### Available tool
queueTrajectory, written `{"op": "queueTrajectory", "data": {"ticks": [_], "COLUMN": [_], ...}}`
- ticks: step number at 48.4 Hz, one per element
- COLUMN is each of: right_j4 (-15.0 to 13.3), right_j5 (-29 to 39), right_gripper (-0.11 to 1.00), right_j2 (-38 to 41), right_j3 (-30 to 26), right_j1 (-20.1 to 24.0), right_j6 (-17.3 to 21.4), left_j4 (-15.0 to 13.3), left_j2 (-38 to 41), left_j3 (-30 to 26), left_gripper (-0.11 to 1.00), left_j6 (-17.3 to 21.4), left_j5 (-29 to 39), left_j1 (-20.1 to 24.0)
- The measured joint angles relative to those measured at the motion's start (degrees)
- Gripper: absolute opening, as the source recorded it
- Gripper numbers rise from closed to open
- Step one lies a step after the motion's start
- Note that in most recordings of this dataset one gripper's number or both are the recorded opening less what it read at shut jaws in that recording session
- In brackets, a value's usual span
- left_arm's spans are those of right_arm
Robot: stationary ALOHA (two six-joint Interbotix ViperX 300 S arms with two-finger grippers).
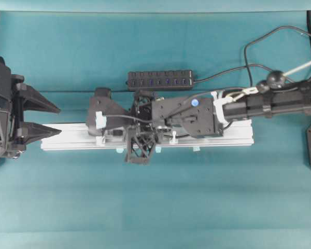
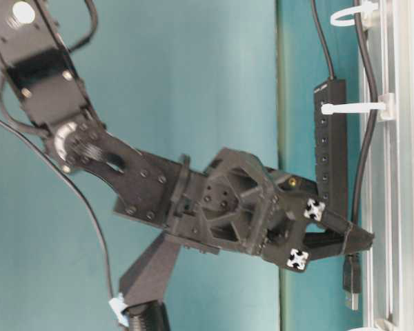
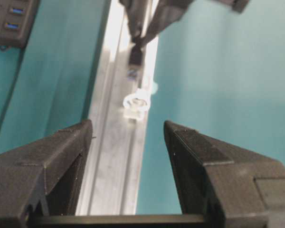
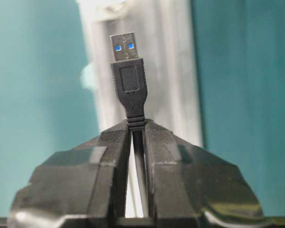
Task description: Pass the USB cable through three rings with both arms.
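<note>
My right gripper (image 4: 137, 124) is shut on the USB cable just behind its plug (image 4: 128, 80), whose silver tip points forward over the aluminium rail (image 4: 175, 71). In the table-level view the plug (image 2: 350, 279) hangs from the gripper (image 2: 366, 239), and the cord (image 2: 367, 138) seems to run through two white rings (image 2: 355, 107) (image 2: 348, 15) on the rail. In the left wrist view a third ring (image 3: 137, 102) stands on the rail, with the plug (image 3: 135, 54) just beyond it. My left gripper (image 3: 128, 128) is open and empty, facing that ring from the rail's end. Overhead, the left gripper (image 1: 58, 120) and right gripper (image 1: 106, 122) face each other.
A black multi-port hub bar (image 1: 159, 79) lies behind the rail (image 1: 228, 139), with its own cord leading off to the right. It also shows in the left wrist view (image 3: 12, 21). The teal tabletop (image 1: 155, 197) surrounds the rail.
</note>
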Motion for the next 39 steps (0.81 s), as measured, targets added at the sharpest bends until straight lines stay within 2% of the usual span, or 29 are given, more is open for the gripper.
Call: {"op": "queueTrajectory", "data": {"ticks": [23,39], "right_j4": [0.00,0.00], "right_j5": [-0.35,-0.35], "right_gripper": [-0.08,-0.08], "right_j2": [1.14,2.20], "right_j3": [-0.62,-3.08], "right_j1": [0.44,1.14], "right_j6": [-0.09,0.00], "left_j4": [0.09,0.09], "left_j2": [-2.29,-3.16], "left_j3": [1.58,1.67], "left_gripper": [0.65,0.65], "left_j6": [-0.09,-0.18], "left_j5": [0.00,0.00], "left_j1": [0.09,0.09]}}
